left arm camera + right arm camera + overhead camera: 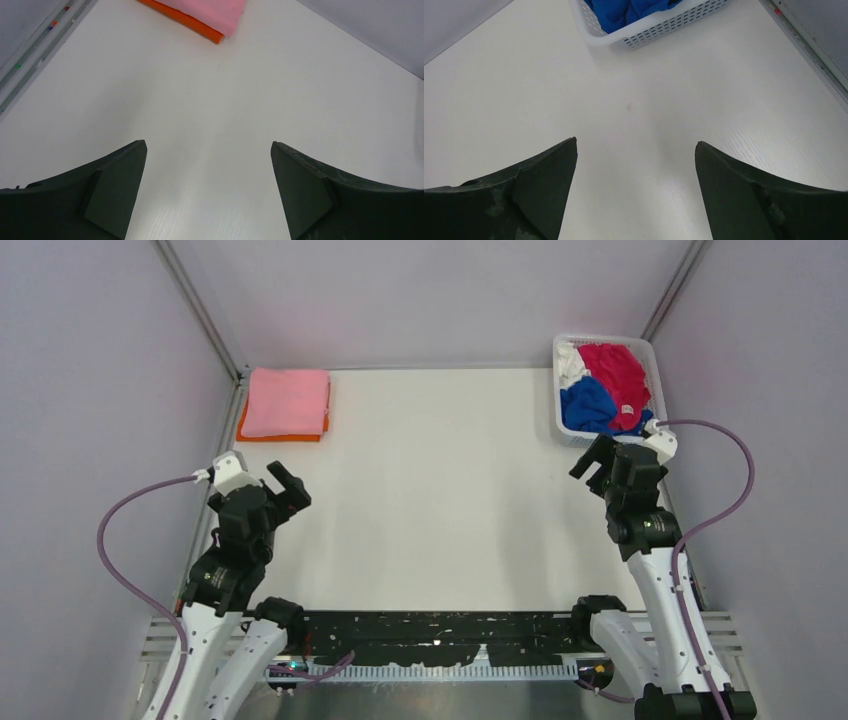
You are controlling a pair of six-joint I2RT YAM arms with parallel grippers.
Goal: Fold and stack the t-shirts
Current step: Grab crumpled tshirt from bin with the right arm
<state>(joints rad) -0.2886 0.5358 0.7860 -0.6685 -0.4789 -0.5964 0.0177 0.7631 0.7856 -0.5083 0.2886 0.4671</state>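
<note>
**Both arms raised, jaws spread wide**

Nearest, the left arm (240, 530) bends up from its base and leans toward the far left, jaws wide apart above the white counter (440, 490) and holding nothing. The right arm (640, 520) mirrors it, jaws equally wide and empty, just short of the white mesh basket (600, 338) in the far right corner. A crimson t-shirt (618, 375), a blue t-shirt (588, 405) and a white t-shirt (570, 362) lie crumpled inside. Far left, a folded pink t-shirt (287, 400) rests on an orange t-shirt (280, 437). The right wrist view cuts the basket off.

Pale grey walls (430, 290) enclose a white table (440, 500) with metal corner posts (204, 315), evenly lit
</note>
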